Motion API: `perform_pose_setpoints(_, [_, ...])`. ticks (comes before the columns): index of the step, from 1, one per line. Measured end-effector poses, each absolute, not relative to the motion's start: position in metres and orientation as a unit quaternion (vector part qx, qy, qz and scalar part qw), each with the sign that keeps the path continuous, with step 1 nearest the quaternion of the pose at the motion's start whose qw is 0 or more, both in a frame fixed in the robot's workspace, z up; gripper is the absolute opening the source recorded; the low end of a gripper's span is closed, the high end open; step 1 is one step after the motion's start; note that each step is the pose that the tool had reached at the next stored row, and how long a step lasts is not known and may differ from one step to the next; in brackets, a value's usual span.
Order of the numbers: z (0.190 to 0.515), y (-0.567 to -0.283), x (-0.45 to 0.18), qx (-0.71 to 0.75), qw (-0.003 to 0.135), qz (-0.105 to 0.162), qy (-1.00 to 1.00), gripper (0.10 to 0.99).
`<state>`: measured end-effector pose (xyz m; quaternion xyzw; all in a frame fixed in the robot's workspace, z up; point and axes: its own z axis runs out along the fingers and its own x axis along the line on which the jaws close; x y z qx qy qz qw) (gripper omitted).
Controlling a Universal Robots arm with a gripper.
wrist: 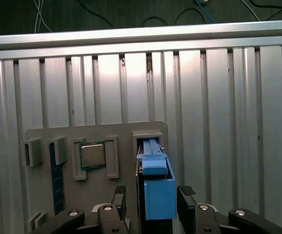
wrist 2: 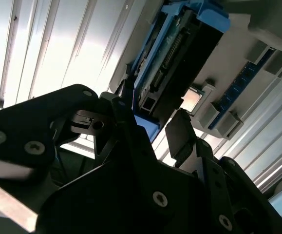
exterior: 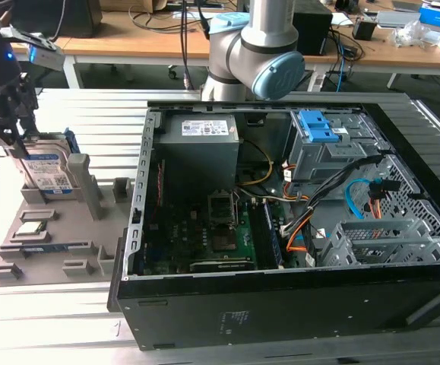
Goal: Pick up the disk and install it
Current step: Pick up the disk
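The disk (exterior: 47,172) stands on edge in a slot of the grey holder tray (exterior: 75,232), at the exterior view's left; its white-and-blue label and blue frame show. My gripper (exterior: 16,125) hangs right over it, open. In the first wrist view the two black fingers (wrist: 119,197) flank the disk's blue frame (wrist: 155,168), a narrow gap on each side. In the second wrist view the disk's connector edge (wrist 2: 172,58) runs between the fingertips (wrist 2: 179,134) of my gripper (wrist 2: 153,124).
A square processor chip (wrist: 92,155) and a blue memory stick (wrist: 57,181) lie in the tray beside the disk. The open computer case (exterior: 295,228) lies to the exterior view's right, with a grey drive bay with blue latches (exterior: 318,135). Ribbed aluminium tabletop (wrist: 218,122) surrounds the tray.
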<state>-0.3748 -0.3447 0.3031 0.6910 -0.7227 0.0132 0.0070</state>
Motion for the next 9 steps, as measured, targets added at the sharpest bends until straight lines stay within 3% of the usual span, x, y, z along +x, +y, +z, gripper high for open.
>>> perform_pose_setpoints(9, [0.290, -0.342, -0.374, 0.696, 0.009, 0.015, -0.718, 0.541])
